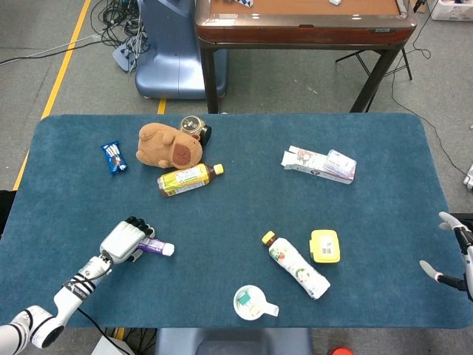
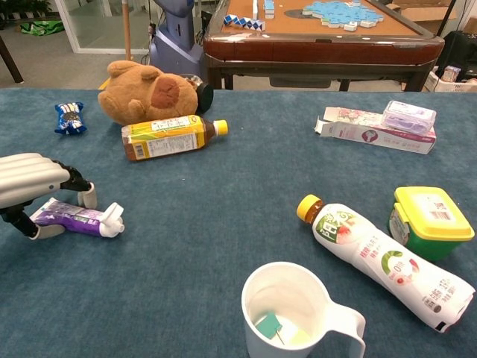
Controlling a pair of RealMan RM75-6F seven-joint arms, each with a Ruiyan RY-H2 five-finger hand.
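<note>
purple tube [image 2: 74, 218] under left robot hand [image 2: 33, 186]

A blue table [image 1: 369, 185] carries a plush [image 1: 169, 145], a tea bottle [image 1: 188, 178], a snack pack [image 1: 113, 156] and a purple tube [image 1: 157, 246] on the left. On the right lie a box [image 1: 318, 163], a white bottle [image 1: 295, 265], a yellow tub [image 1: 325, 246] and a mug [image 1: 251, 302]

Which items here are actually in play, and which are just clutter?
In play:
left hand, fingers arched over the purple tube
purple tube

Lying about:
plush toy
yellow-label bottle
white bottle
white mug
yellow-lidded tub
blue snack packet
</note>
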